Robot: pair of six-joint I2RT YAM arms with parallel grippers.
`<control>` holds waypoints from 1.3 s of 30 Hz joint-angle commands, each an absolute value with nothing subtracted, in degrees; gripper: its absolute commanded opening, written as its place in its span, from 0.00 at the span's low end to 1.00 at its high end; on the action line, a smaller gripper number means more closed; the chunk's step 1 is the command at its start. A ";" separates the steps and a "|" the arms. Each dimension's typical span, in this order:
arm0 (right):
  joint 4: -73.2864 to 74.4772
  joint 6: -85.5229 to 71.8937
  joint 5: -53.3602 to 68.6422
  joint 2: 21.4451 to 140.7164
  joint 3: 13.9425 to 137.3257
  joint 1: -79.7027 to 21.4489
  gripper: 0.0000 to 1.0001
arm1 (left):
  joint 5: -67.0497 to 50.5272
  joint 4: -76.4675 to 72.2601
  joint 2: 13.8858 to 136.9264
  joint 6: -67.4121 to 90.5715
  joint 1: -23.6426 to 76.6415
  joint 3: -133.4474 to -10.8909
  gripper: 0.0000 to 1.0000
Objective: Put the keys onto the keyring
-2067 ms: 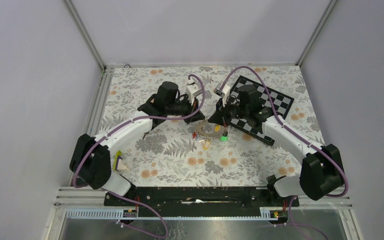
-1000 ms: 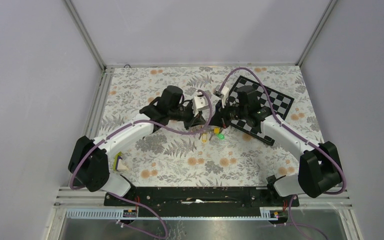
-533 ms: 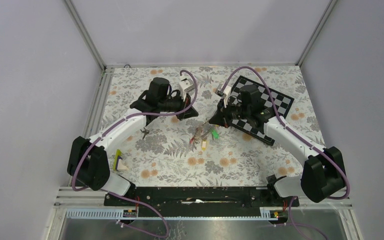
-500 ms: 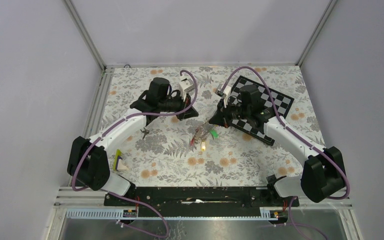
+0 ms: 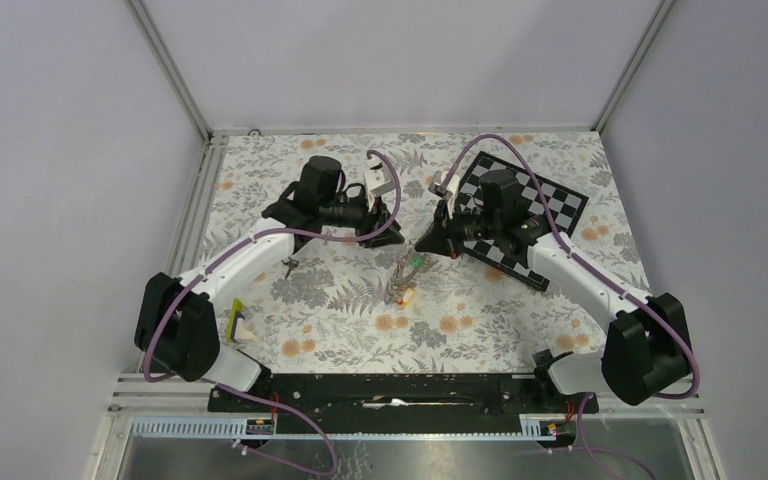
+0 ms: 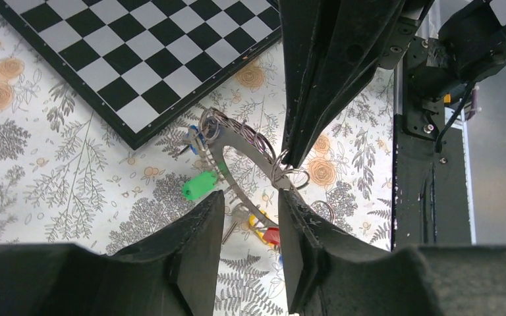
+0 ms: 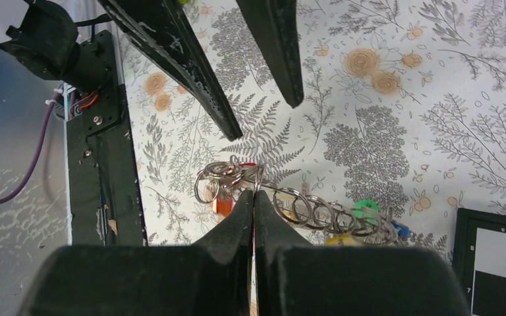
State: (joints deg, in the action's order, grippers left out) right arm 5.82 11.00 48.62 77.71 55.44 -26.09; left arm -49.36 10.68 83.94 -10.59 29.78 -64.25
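My right gripper (image 5: 422,247) is shut on the rim of the grey keyring (image 5: 403,275) and holds it tilted above the flowered table. In the left wrist view the keyring (image 6: 232,176) curves down from the right gripper's fingers (image 6: 303,105). Small wire rings (image 7: 306,207) are threaded along it. A green key (image 6: 199,185), a blue key (image 6: 194,136), a yellow key (image 6: 257,220) and a red key (image 6: 271,235) hang from it. My left gripper (image 5: 390,222) is open and empty, just left of the ring. Its jaws stand apart, close to the ring without touching it (image 6: 250,195).
The black-and-white chequered board (image 5: 545,205) lies on the table under and behind the right arm. A small yellow-and-white object (image 5: 238,325) and a small dark piece (image 5: 290,264) lie at the left. Metal rails (image 5: 195,200) border the table's left side.
The left gripper was at the ring a second ago and has pulled back to the left. The ring with its keys has swung and now hangs steeper under the right gripper.
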 commanded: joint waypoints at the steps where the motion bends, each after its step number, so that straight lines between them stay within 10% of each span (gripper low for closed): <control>1: 4.71 14.03 55.27 76.00 56.89 -25.76 0.00 | -52.38 7.57 83.23 -16.49 31.06 -64.34 0.38; 9: 4.95 13.53 55.68 75.13 57.10 -25.37 0.00 | -56.87 7.59 84.95 -18.30 32.26 -63.87 0.34; 29: 4.72 5.32 46.87 74.22 60.47 -23.40 0.00 | -53.97 24.79 79.13 -32.55 30.59 -62.55 0.83; 39: 4.73 5.59 47.37 74.19 60.05 -23.38 0.00 | -53.64 24.70 86.96 -34.84 30.59 -66.17 0.55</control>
